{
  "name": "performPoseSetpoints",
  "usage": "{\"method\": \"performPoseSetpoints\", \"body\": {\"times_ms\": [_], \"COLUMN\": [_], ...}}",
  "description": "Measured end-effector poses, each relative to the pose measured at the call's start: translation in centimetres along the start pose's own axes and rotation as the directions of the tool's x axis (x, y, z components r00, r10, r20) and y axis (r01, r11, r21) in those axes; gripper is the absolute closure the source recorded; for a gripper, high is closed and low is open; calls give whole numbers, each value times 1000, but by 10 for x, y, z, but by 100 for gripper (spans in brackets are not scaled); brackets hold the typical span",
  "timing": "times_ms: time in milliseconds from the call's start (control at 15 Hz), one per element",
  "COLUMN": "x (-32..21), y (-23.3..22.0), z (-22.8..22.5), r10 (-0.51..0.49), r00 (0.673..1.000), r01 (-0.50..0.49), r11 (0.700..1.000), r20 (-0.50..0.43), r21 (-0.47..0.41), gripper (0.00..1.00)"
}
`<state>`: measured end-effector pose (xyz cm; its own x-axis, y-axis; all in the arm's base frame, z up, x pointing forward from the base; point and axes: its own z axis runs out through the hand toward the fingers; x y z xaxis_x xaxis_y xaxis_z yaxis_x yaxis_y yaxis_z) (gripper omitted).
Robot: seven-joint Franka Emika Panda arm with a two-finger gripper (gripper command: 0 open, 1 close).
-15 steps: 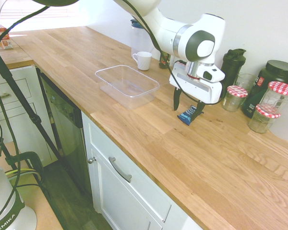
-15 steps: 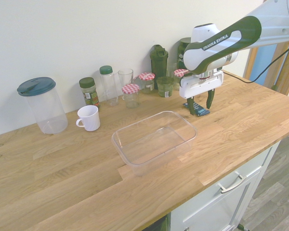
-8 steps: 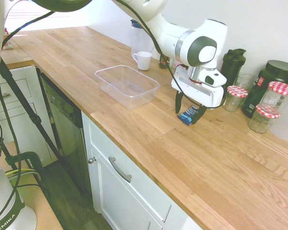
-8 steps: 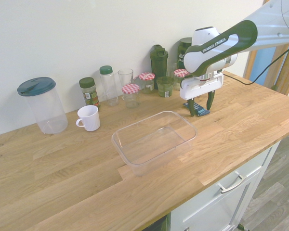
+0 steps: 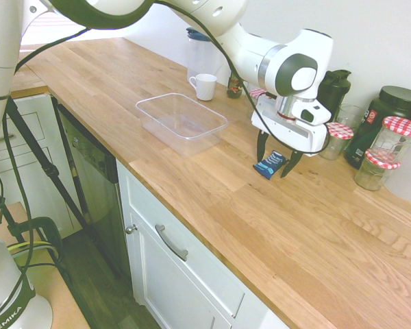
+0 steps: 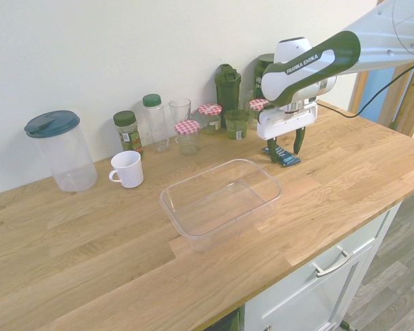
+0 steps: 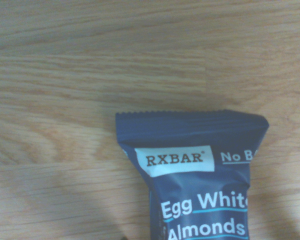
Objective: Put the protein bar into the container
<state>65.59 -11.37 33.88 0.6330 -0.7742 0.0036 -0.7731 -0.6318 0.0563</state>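
The protein bar (image 5: pixel 266 166) (image 6: pixel 289 161), in a dark blue wrapper with white print, lies flat on the wooden counter. My gripper (image 5: pixel 272 167) (image 6: pixel 286 157) is low over it and open, one finger on each side of the bar, neither pressing on it. The wrist view shows the bar (image 7: pixel 200 185) from close by, its crimped end on bare wood. The container (image 5: pixel 151 101) (image 6: pixel 170 207), a clear shallow plastic tub, stands empty a short way along the counter from the bar.
Along the wall stand jars with red-checked lids (image 5: pixel 338 139) (image 6: pixel 188 135), a dark shaker bottle (image 5: pixel 332 89) (image 6: pixel 228 86), a spice jar (image 6: pixel 127 131), a white mug (image 5: pixel 205 86) (image 6: pixel 127 169) and a large clear jug (image 6: pixel 58 148). The counter's front edge runs well away from the bar.
My gripper has come down and shifted a little towards the wall, so that its open fingers now straddle the bar. The bar and the container have not moved.
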Motion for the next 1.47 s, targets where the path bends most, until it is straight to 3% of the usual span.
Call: {"method": "performPoseSetpoints", "body": {"times_ms": [1467], "x": [7], "y": [11], "z": [-13], "r10": [-1], "r00": [1000], "r01": [2], "r11": [1000], "r20": [-18], "r21": [5], "gripper": [100]}}
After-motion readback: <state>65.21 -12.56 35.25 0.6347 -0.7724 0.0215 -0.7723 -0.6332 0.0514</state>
